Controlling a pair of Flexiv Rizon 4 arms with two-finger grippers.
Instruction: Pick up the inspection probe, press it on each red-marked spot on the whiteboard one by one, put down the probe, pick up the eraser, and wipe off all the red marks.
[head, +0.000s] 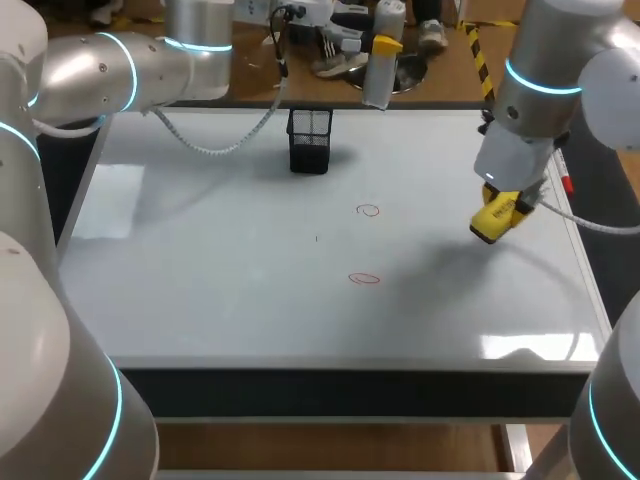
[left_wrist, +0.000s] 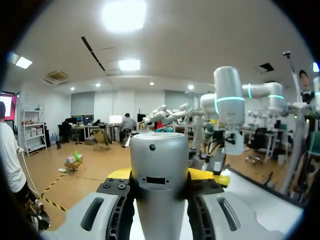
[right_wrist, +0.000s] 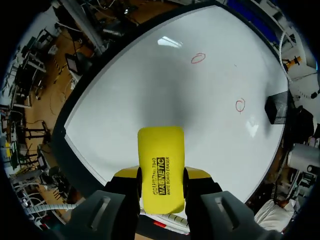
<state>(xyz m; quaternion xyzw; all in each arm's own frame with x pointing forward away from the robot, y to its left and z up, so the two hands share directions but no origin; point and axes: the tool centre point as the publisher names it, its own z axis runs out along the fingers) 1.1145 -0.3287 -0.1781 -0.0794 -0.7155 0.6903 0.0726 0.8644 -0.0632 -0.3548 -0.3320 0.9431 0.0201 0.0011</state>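
The whiteboard (head: 200, 250) covers the table and bears two red circles, one (head: 369, 210) farther back and one (head: 365, 279) nearer the front. In the right wrist view both circles (right_wrist: 198, 58) (right_wrist: 240, 105) lie ahead of the yellow eraser (right_wrist: 160, 167). My right gripper (right_wrist: 161, 176) is shut on that eraser and hangs above the board's right side (head: 497, 213). The silver cylindrical probe (left_wrist: 159, 170) stands between the fingers of my left gripper (left_wrist: 167, 176), which is shut on it beyond the board's far edge (head: 383, 47).
A black mesh pen holder (head: 310, 140) stands on the board near its far edge, also seen past the circles (right_wrist: 276, 107). A marker with red on it (head: 566, 180) lies along the board's right edge, behind my right arm.
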